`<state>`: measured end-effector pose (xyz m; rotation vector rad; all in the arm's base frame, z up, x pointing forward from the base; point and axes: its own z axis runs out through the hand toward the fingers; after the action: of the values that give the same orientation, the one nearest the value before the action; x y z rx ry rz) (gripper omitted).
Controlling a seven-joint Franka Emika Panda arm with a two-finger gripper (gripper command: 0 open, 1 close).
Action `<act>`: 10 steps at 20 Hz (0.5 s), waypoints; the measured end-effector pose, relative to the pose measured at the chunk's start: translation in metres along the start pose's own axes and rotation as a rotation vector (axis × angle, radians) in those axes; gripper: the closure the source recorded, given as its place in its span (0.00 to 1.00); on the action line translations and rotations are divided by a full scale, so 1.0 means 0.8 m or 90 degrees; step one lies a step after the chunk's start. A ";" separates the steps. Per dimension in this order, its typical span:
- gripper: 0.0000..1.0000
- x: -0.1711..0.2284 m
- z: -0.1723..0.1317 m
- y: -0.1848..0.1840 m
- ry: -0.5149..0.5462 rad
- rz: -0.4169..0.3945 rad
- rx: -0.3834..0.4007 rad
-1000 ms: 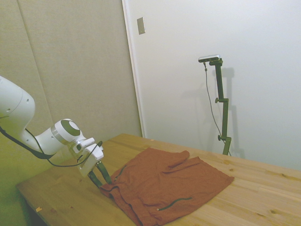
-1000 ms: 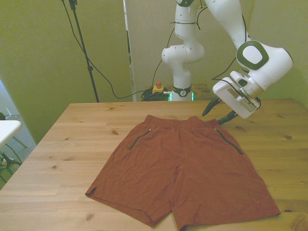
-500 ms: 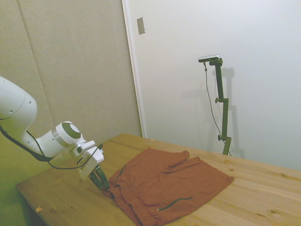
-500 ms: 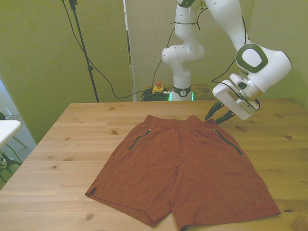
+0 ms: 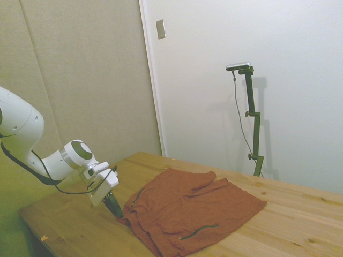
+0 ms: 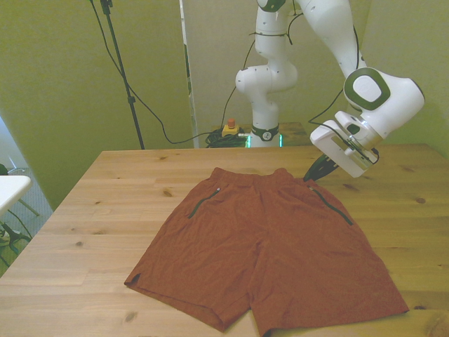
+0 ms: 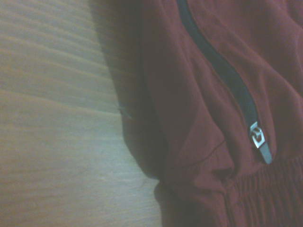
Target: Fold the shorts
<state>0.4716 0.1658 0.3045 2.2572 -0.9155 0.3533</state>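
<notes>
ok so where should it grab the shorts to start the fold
At the waistband corner of the shorts on the front view's right, just above the dark pocket zipper, coming down from above. The fabric lies flat, so only an edge gives a pinch, and the gripper is already at that corner.

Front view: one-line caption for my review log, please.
Gripper closed at the waistband corner of flat rust-red shorts on a wooden table.
</notes>
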 end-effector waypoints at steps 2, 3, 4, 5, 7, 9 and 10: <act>1.00 -0.003 -0.003 -0.001 0.002 -0.004 0.002; 1.00 -0.006 -0.006 -0.002 0.004 -0.008 0.005; 1.00 -0.011 -0.010 -0.002 0.006 -0.013 0.007; 1.00 -0.017 -0.013 -0.003 0.008 -0.017 0.010; 1.00 -0.027 -0.018 -0.001 0.012 -0.026 0.012; 1.00 -0.035 -0.019 0.004 0.013 -0.031 0.013; 1.00 -0.038 -0.019 0.006 0.013 -0.033 0.013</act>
<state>0.4465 0.1890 0.3043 2.2869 -0.8452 0.3637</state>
